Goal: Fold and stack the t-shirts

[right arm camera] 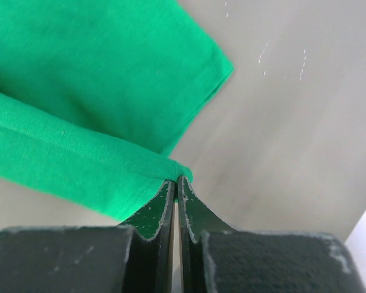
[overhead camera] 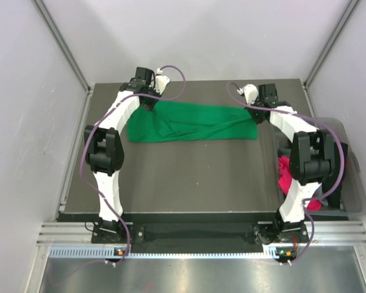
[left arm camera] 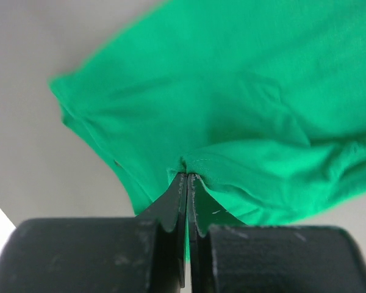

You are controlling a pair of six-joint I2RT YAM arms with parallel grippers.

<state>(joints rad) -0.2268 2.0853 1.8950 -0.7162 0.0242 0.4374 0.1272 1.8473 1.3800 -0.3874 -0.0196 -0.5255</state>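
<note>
A bright green t-shirt [overhead camera: 192,124] lies stretched across the far part of the dark table [overhead camera: 189,177], folded lengthwise with wrinkles running through it. At its far left corner my left gripper [overhead camera: 150,101] is shut on the fabric; in the left wrist view a pinch of green t-shirt [left arm camera: 232,110] bunches at the closed tips of the left gripper [left arm camera: 187,175]. At the far right corner my right gripper [overhead camera: 260,111] is shut on a folded edge; the right wrist view shows the green t-shirt [right arm camera: 97,91] pinched at the tips of the right gripper [right arm camera: 175,180].
A clear plastic bin [overhead camera: 351,177] stands at the table's right edge. A magenta-pink t-shirt [overhead camera: 285,174] shows in it, partly hidden behind my right arm. White walls and metal posts enclose the table on three sides.
</note>
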